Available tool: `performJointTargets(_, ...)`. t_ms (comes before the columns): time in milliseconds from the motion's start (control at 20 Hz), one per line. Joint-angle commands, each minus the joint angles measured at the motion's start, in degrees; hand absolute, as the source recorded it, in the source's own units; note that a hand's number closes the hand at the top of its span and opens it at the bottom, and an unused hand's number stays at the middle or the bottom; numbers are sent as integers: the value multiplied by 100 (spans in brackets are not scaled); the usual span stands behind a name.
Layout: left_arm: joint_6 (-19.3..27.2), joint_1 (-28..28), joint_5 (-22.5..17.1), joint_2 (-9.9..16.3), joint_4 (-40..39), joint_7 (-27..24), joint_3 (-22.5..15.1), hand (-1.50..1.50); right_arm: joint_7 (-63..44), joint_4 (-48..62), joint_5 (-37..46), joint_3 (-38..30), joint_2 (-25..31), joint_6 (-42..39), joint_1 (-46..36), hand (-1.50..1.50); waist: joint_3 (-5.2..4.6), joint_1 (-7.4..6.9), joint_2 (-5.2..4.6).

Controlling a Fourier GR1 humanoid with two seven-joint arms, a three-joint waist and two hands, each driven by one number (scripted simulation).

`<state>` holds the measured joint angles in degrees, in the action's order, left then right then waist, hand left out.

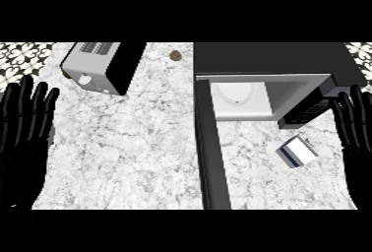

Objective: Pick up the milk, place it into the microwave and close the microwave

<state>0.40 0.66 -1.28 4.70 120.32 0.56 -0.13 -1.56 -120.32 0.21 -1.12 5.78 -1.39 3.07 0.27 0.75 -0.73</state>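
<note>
The milk [297, 151] is a small white carton with a blue stripe, lying on the marble counter in front of the microwave [272, 61]. The microwave's door [210, 147] stands swung open toward me, seen edge-on as a long dark bar. Inside, a white turntable plate [238, 93] shows. My right hand [356, 123] rests open at the right edge, fingers up, just right of the milk and apart from it. My left hand [25, 123] rests open at the left edge, far from the milk.
A toaster [98, 64] sits at the back left of the counter [123, 157]. A small brown object [175, 55] lies near the back edge between the toaster and the microwave. The microwave's control panel [309, 110] faces the milk.
</note>
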Motion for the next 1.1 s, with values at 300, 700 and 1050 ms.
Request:
performJointTargets(300, -12, -431, -552, -413, 323, 620, -327, -150, 625, 362, -2265, -694, 1106, -2242, 137, -150, -18, -108, 93)
performJointTargets(700, -540, -2504, -1028, -266, 2056, 610, -632, -150, 504, 573, -3218, -1717, 1661, -2909, 565, -150, -29, -119, 95)
performJointTargets(1050, -777, -2873, -1573, -161, 2616, 791, -64, -150, 1114, 1493, -2262, -1823, 1489, -3213, 337, -150, -25, -136, 83)
